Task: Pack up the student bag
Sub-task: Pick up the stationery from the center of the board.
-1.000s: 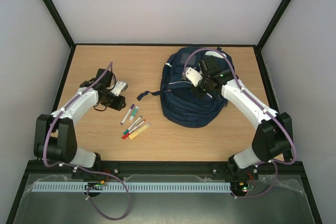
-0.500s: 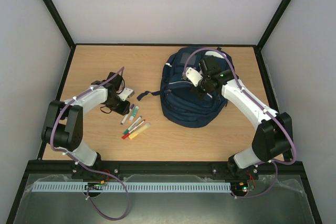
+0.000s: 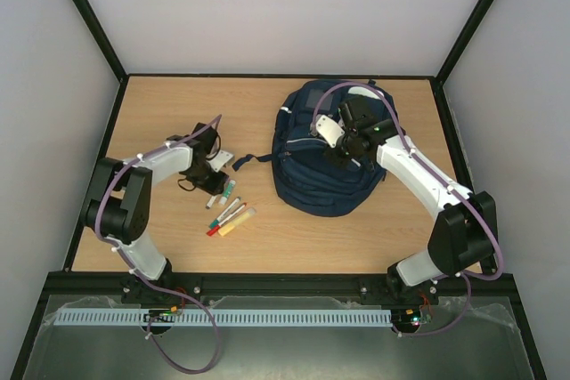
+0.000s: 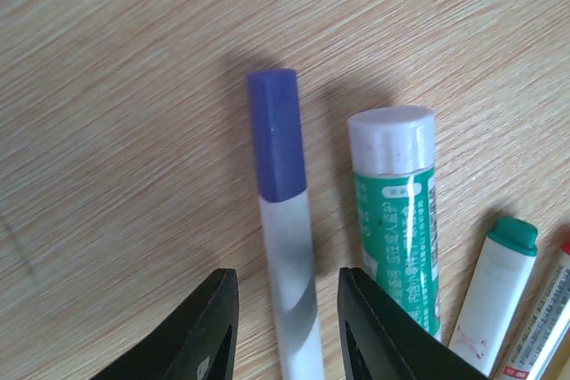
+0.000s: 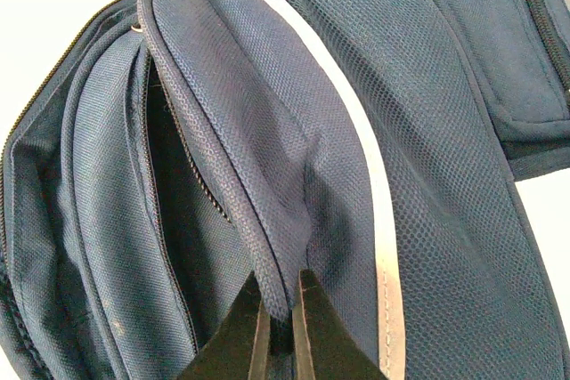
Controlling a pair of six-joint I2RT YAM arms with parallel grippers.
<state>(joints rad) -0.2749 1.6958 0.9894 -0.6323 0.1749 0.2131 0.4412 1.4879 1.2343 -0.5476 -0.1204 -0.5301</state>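
The student bag (image 3: 312, 175), a navy backpack with white stripes, lies at the right middle of the table. My right gripper (image 3: 343, 157) is over its top and is shut on the edge of a pocket flap (image 5: 267, 175), holding the zip pocket open; the jaws pinch the fabric (image 5: 280, 327). My left gripper (image 3: 216, 181) is open and low over the table. Its jaws straddle a white marker with a purple cap (image 4: 285, 220), one on each side (image 4: 289, 327), without touching it.
A green-labelled glue stick (image 4: 396, 211) lies right beside the marker, then a green-capped white marker (image 4: 494, 300). More pens (image 3: 230, 218) lie in a loose row toward the near edge. A bag strap (image 3: 249, 160) trails left of the backpack.
My left gripper has moved right and come down over the purple-capped marker. My right gripper has stayed on the bag's flap.
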